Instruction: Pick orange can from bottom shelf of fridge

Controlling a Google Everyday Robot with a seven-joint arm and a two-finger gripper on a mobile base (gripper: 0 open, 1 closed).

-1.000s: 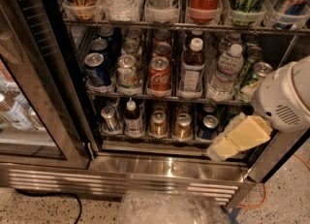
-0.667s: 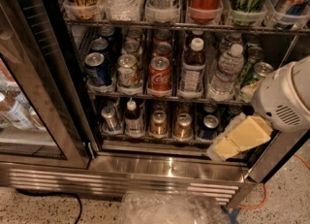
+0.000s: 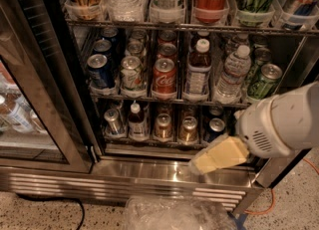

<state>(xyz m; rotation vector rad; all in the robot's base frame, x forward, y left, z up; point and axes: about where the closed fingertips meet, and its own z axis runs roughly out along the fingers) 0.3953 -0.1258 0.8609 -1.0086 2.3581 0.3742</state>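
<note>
The fridge (image 3: 149,169) stands open, with its glass door (image 3: 30,99) swung to the left. The bottom shelf (image 3: 164,142) holds a row of short cans and one small bottle (image 3: 135,122). The orange can (image 3: 188,130) stands in the middle of that row, beside a similar coppery can (image 3: 163,126) on its left. A dark blue can (image 3: 215,127) stands on its right. My gripper (image 3: 204,163), cream-coloured on a white arm (image 3: 279,124), is low at the right. It hangs over the steel sill, in front of and just below the orange can, not touching it.
The rack above holds a red cola can (image 3: 164,77), blue and silver cans, bottles and green cans (image 3: 263,80). A crumpled clear plastic bag (image 3: 174,214) lies on the floor in front. An orange cable (image 3: 264,209) and a black cable (image 3: 55,201) run along the floor.
My gripper and arm have moved left, closer to the front of the bottom shelf. The cans and the door have not moved.
</note>
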